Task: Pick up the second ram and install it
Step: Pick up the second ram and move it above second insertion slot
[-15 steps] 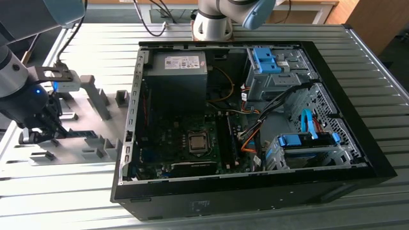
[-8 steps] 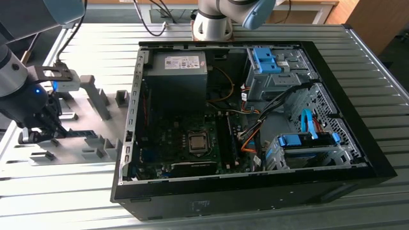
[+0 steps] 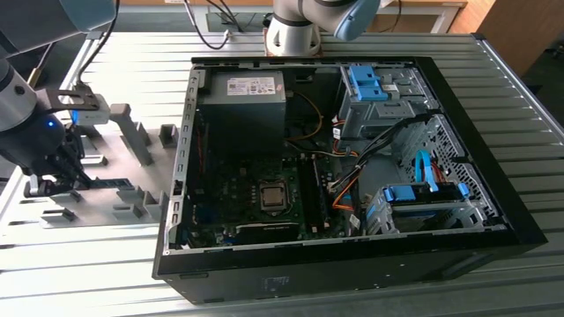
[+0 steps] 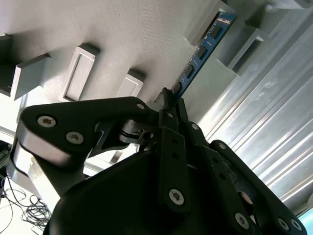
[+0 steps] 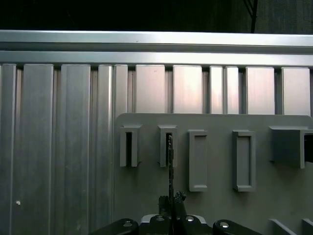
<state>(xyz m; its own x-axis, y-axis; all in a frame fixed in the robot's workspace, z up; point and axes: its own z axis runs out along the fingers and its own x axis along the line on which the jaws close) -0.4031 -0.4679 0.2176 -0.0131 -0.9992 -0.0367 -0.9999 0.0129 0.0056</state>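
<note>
Your gripper (image 4: 168, 100) has its fingers pinched on the near end of the ram stick (image 4: 203, 49). The stick's long axis runs straight out from the fingertips. Its far end sits in a slotted block on the gray holder plate (image 4: 122, 34), well apart from the computer case (image 3: 352, 274).

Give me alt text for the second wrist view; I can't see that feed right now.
The black end effector is closed on the near end of the ram, a blue stick with black chips. Its far end sits at a slot on the gray plate, which lies on the ribbed metal table.
</note>
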